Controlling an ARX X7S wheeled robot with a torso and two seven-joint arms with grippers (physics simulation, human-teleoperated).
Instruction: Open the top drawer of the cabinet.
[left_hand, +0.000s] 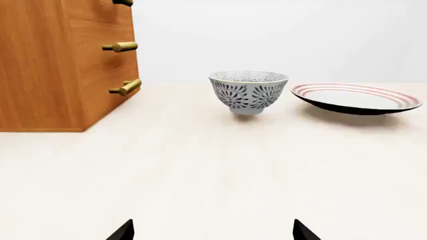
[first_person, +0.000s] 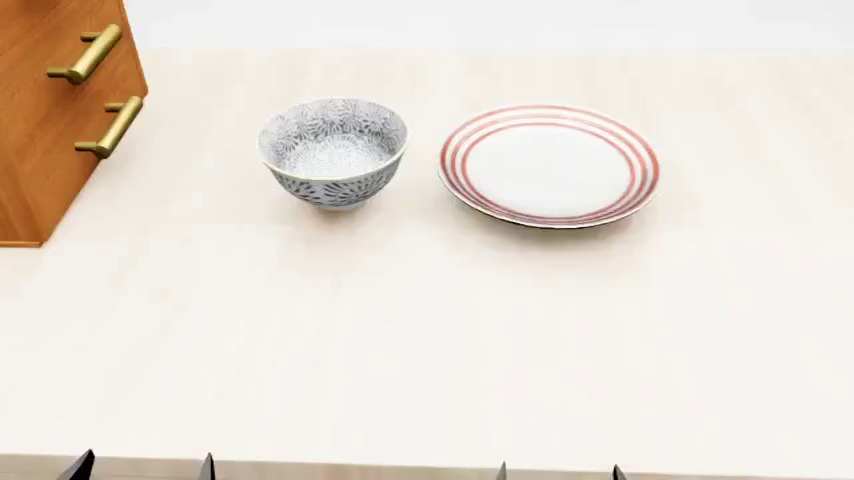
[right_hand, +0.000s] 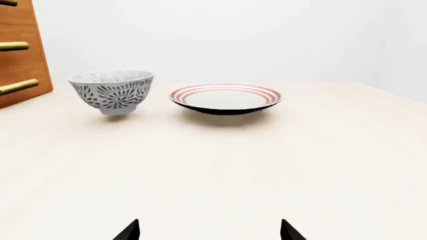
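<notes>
Since the cabinet (first_person: 54, 120) sits far-left across the table (first_person: 427, 350), our left gripper (left_hand: 212, 232) is nearer (both it and the right gripper (right_hand: 209, 231) show spread tips), and the top drawer (left_hand: 100, 10) lies up-left, its bar handle (left_hand: 123, 2) running crosswise.

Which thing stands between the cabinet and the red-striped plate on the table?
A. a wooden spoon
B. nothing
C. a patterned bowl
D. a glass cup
C: in the head view the patterned bowl stands between the cabinet and the plate.
</notes>
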